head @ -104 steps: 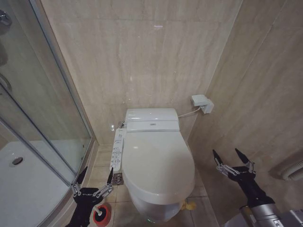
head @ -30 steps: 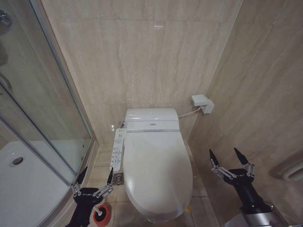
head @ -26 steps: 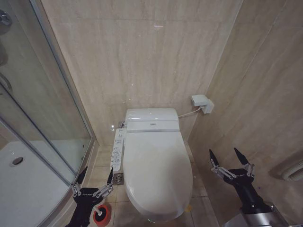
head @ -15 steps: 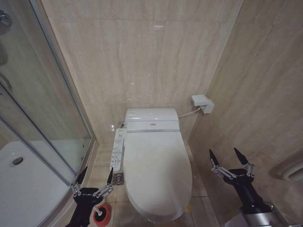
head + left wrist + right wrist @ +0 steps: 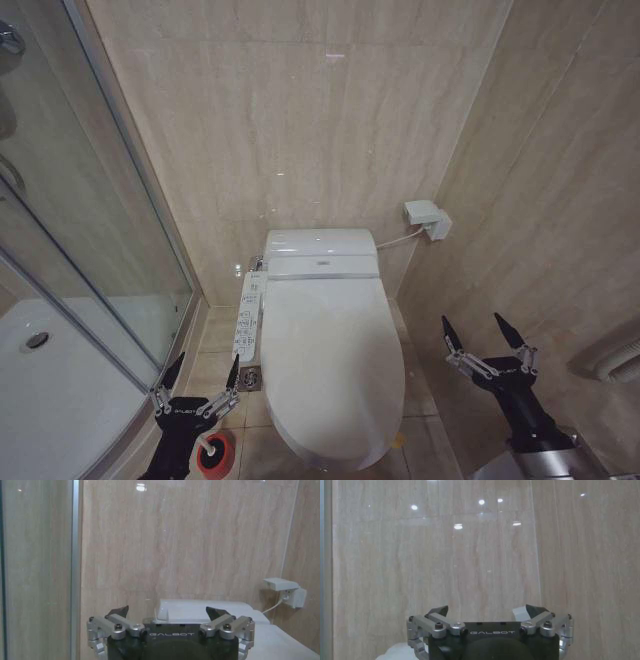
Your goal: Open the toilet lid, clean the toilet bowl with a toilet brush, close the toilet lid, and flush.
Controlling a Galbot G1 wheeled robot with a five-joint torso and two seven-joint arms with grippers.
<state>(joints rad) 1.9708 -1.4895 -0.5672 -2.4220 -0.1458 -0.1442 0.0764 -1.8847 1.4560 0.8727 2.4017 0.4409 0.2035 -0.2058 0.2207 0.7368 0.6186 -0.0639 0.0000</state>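
Observation:
The toilet lid lies down over the seat, so the toilet bowl is hidden under it. A bit of its yellow strap shows at the front right edge. My left gripper hangs open to the left of the toilet, above the floor. Just below it, partly behind the arm, sits the red cup holder of the toilet brush; I cannot make out the handle. My right gripper is open to the right of the toilet, near the side wall. Both wrist views show open, empty grippers, the left and the right.
The white control panel runs along the toilet's left side, with a floor drain beside it. A glass shower enclosure and its tray close off the left. A wall socket with a cable sits behind the toilet on the right.
The lid has sunk lower over the seat and its outline has narrowed. My right gripper shifted slightly left and up since the oldest frame. The left gripper has stayed put.

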